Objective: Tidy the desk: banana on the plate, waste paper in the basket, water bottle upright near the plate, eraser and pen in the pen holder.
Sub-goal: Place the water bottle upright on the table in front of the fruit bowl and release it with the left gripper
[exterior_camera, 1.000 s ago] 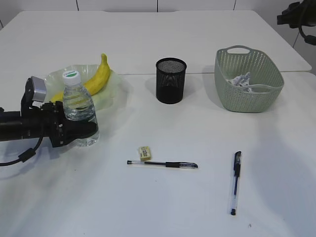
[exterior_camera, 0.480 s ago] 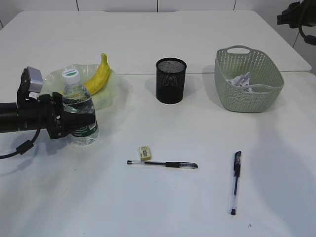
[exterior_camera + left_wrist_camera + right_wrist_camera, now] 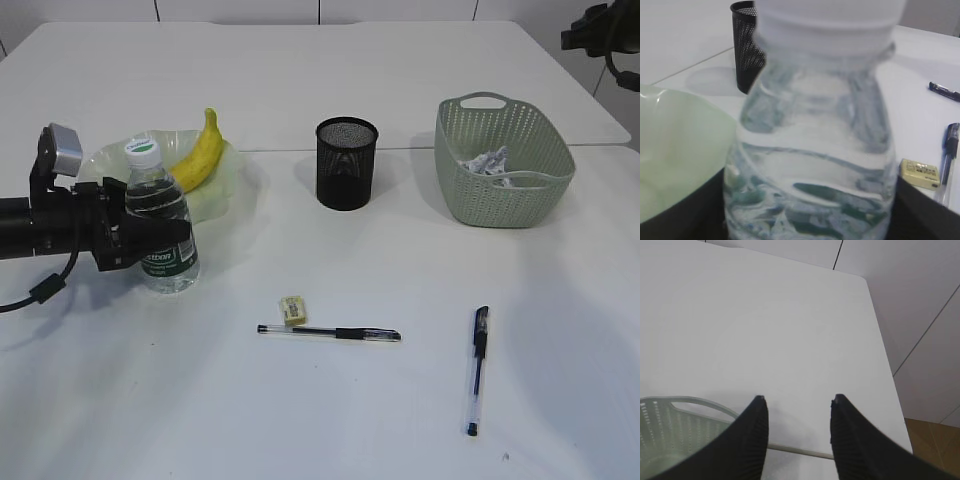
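The clear water bottle (image 3: 158,220) stands upright beside the pale green plate (image 3: 228,188), which holds the banana (image 3: 200,155). My left gripper (image 3: 165,238) reaches in from the left. It is open, its black fingers close on either side of the bottle (image 3: 810,150) above the label. Crumpled waste paper (image 3: 490,162) lies in the grey-green basket (image 3: 540,180). A yellow eraser (image 3: 293,309) and a pen (image 3: 330,333) lie in front, with a second pen (image 3: 479,368) to the right. The black mesh pen holder (image 3: 346,163) stands mid-table. My right gripper (image 3: 797,399) hangs open, with nothing in it, beyond the basket.
The right arm (image 3: 600,35) is raised at the far right corner. In the left wrist view the plate rim (image 3: 675,150), the pen holder (image 3: 747,45), the eraser (image 3: 920,173) and a pen (image 3: 947,150) show around the bottle.
My left gripper has slid up the bottle, uncovering the label. The bottle stays standing, nudged slightly left. The right arm has not moved.
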Robot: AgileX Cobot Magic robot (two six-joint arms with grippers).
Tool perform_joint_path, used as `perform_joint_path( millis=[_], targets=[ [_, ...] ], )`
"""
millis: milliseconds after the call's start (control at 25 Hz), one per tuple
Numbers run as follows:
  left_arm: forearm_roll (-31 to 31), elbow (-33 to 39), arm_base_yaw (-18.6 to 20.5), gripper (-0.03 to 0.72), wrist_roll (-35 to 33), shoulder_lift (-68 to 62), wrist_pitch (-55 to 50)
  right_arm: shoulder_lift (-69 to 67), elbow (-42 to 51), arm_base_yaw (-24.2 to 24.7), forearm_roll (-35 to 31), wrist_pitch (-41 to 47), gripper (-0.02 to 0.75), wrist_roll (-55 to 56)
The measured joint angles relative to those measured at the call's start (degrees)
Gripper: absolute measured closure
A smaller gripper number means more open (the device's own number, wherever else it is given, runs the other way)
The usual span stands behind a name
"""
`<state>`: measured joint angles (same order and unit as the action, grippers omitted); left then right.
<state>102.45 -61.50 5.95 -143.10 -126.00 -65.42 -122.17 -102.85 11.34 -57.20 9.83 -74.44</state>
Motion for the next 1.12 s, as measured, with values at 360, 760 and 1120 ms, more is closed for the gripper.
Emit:
perform_joint_path(
  millis=[360,760,1120],
  targets=[
    [-0.4,0.0,0.0,0.167,0.58,3.01,0.08,0.0,0.0,0.0,0.0,0.0,0.423,0.0],
    [-0.53,0.0,0.0,0.167,0.72,6.42,-0.14,0.0,0.0,0.0,0.0,0.0,0.423,0.0],
    [-0.53,-1.92,0.0,0.167,1.19,7.33,-0.27,0.0,0.0,0.0,0.0,0.0,0.423,0.0]
  ],
)
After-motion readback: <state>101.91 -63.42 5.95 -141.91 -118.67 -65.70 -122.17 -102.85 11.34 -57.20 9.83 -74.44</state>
